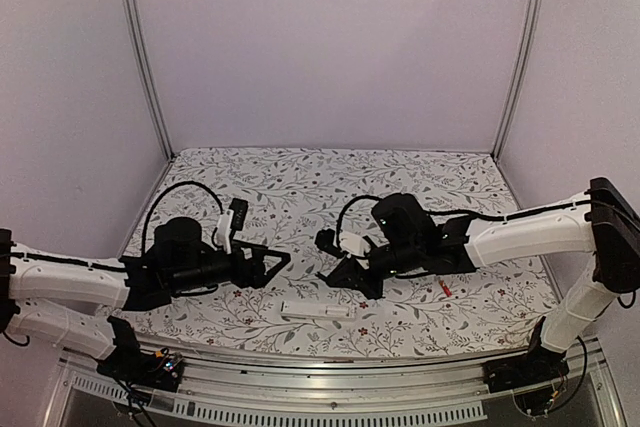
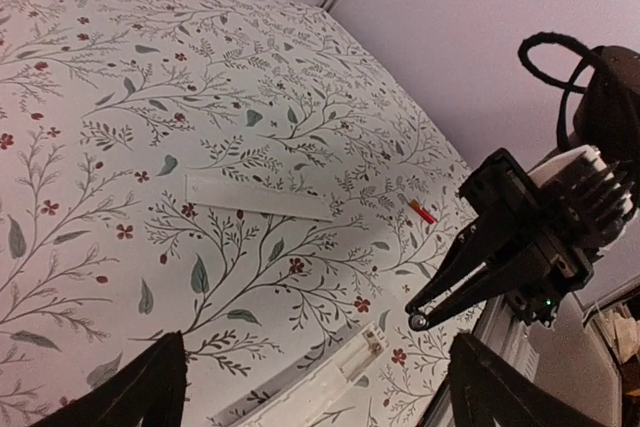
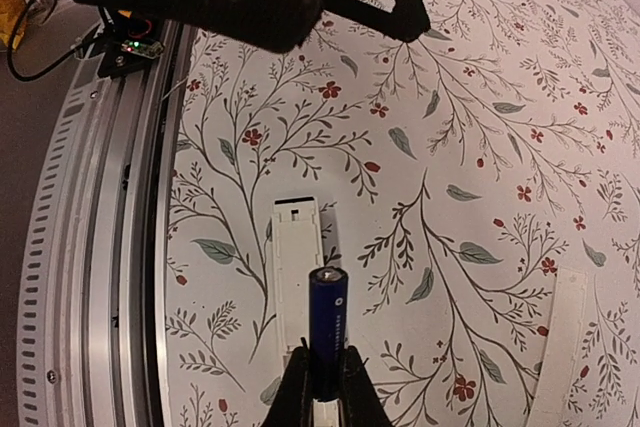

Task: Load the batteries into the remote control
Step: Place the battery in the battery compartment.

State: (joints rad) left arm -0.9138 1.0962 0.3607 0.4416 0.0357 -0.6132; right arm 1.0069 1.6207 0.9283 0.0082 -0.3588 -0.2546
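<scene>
The white remote control lies near the table's front edge with its empty compartment facing up; it also shows in the right wrist view and the left wrist view. My right gripper is shut on the dark blue battery and holds it just above the remote; in the top view this gripper is behind the remote. The red battery lies on the table to the right and shows in the left wrist view. My left gripper is open and empty, left of the remote.
The thin white cover plate lies flat on the floral cloth beyond the remote and shows in the right wrist view. A metal rail runs along the table's near edge. Plain walls enclose the table.
</scene>
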